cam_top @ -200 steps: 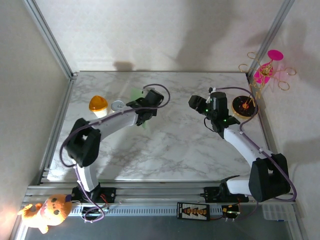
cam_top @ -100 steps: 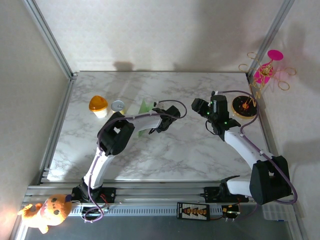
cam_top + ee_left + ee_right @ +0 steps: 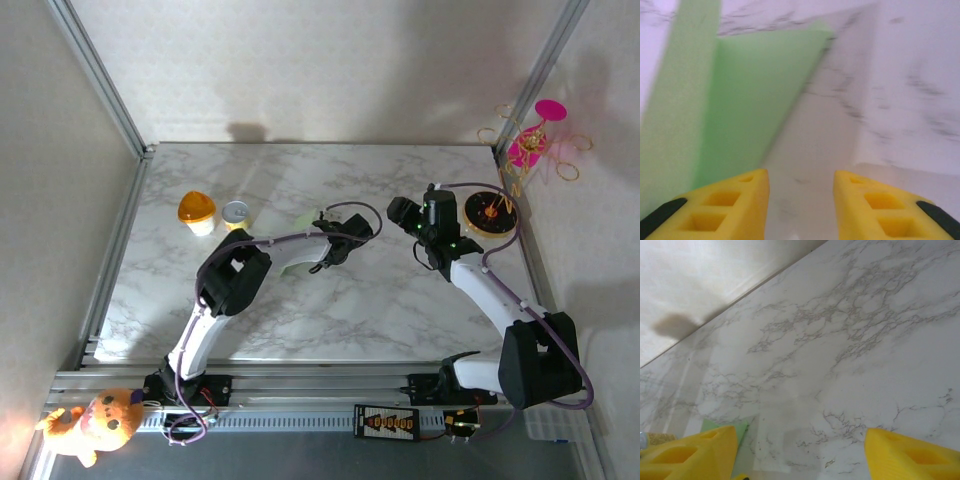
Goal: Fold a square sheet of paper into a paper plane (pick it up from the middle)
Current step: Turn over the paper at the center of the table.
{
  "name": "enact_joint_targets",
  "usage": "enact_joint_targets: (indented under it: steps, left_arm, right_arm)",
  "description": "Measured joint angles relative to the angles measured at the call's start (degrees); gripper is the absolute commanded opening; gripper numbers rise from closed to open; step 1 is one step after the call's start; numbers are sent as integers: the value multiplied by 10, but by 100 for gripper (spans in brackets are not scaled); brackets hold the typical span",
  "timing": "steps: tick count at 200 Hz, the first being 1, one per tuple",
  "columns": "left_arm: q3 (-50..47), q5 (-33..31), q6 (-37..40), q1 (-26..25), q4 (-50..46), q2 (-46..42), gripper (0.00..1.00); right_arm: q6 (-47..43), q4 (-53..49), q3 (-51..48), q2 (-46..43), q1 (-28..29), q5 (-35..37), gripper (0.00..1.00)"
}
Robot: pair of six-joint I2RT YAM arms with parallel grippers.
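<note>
The pale green sheet of paper (image 3: 755, 95) lies folded on the marble, with a narrow flap along its left side and a pointed corner far from me. From above, a bit of the paper (image 3: 303, 219) peeks out beside the left arm near the table's middle. My left gripper (image 3: 800, 200) is open just right of the paper's edge, with bare marble between its yellow fingers (image 3: 740, 200); seen from the top, the left gripper (image 3: 338, 248) hovers low. My right gripper (image 3: 405, 213) is open and apart from the paper. In the right wrist view, a green corner of the paper (image 3: 742, 429) shows by the right gripper (image 3: 800, 450).
An orange-lidded cup (image 3: 197, 210) and a small round tin (image 3: 236, 211) stand at the back left. A round dark-centred disc (image 3: 488, 213) sits at the right edge, with a pink-and-gold ornament stand (image 3: 535, 140) beyond it. A plush toy (image 3: 95, 422) lies off the table's front left.
The left gripper swung right from the back left toward the middle, carrying the green paper down to the table, then opened and let go. The right arm barely moved.
</note>
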Motion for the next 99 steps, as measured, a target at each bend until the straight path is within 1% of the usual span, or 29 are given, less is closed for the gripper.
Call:
enact_joint_targets:
  steps: [7,40,53,80,99]
  left_arm:
    - [-7,22,-6,-4,12,-12,40]
    - [-90,174,-44,-17,106,-104,41]
    - [-121,218,-57,-17,138,-141,41]
    - [-199,270,-77,4,196,-220,40]
    - [-256,287,-89,50,222,-265,37]
  right_arm:
    - [1,0,0,0,-2,0,69]
    - [11,0,-1,0,-12,-1,69]
    - [14,1,-1,0,-13,-4,69]
    - [14,14,-5,9,-13,-27,69]
    - [14,25,-7,26,-13,-56,68]
